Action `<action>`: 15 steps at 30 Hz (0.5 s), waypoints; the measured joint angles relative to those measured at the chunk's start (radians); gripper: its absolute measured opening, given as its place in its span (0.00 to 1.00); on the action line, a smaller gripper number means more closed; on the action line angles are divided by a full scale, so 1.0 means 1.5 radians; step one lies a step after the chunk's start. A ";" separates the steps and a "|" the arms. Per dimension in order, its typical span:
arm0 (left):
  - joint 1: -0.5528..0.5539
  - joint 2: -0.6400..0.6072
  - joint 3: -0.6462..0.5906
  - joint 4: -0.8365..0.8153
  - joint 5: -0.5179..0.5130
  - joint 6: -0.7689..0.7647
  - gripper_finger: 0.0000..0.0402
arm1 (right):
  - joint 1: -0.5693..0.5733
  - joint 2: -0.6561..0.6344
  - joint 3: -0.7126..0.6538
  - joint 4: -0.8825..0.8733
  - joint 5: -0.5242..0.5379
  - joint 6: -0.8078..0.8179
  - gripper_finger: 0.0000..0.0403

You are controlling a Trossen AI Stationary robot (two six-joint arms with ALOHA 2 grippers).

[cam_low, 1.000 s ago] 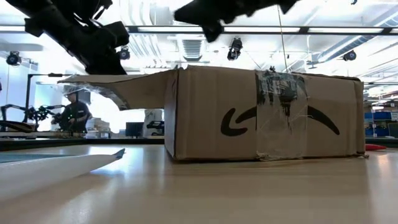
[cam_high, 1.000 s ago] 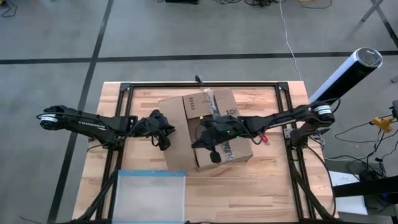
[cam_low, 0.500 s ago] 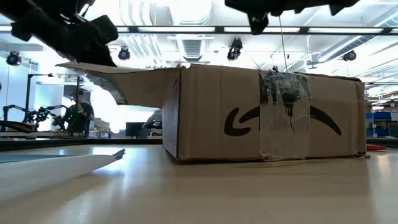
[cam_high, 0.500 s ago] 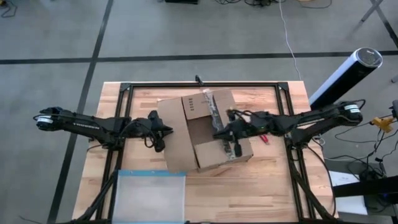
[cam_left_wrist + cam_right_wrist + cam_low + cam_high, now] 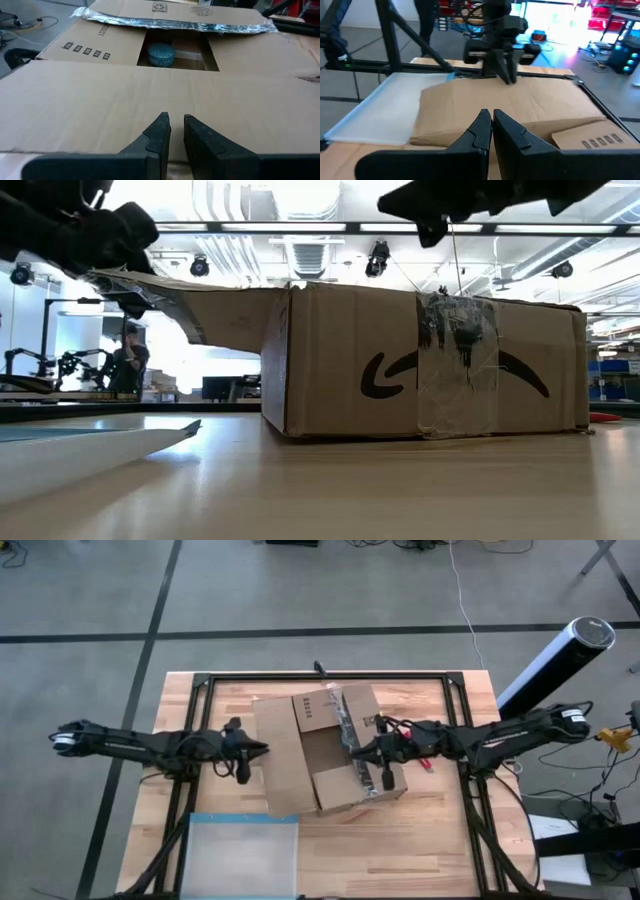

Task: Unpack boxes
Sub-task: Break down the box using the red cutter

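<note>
A light wooden surface (image 5: 420,840) framed by black rails stands on a grey concrete floor, a workshop with ceiling lights visible behind it. At its centre sits the brown cardboard box (image 5: 325,745), flaps spread, a black curved mark and a strip of shiny clear tape (image 5: 455,365) on its side wall. Through the gap between the flaps, a round blue-green item (image 5: 161,53) lies inside the box. The left gripper (image 5: 252,750) reaches in at the outer edge of the box's left flap (image 5: 150,95), its two dark fingers (image 5: 159,131) drawn close together with only a thin slit between them, nothing visibly held. The right gripper (image 5: 362,748) hangs above the box's open top near the taped flap, fingers (image 5: 481,126) pressed nearly together and empty. A clear plastic tray with a blue edge (image 5: 243,855) lies on the surface just beside the box, toward the front-left corner. A small red tool (image 5: 424,762) rests just right of the box.
</note>
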State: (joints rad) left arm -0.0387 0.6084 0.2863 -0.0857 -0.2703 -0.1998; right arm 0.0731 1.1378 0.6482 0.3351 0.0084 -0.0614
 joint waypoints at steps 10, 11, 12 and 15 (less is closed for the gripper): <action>0.000 -0.082 -0.033 0.014 0.012 0.005 0.11 | 0.000 -0.103 -0.095 0.061 0.017 0.016 0.01; 0.000 -0.084 -0.033 0.016 0.012 0.005 0.11 | 0.000 -0.117 -0.103 0.066 0.017 0.017 0.01; 0.000 -0.087 -0.036 0.017 0.013 0.005 0.11 | 0.000 -0.130 -0.111 0.070 0.017 0.018 0.01; 0.000 -0.087 -0.057 0.037 0.013 0.005 0.11 | 0.001 -0.165 -0.134 0.070 0.019 0.025 0.01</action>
State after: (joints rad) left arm -0.0387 0.4782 0.2015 -0.0307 -0.2508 -0.1917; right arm 0.0738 0.8898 0.4469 0.4404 0.0372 -0.0233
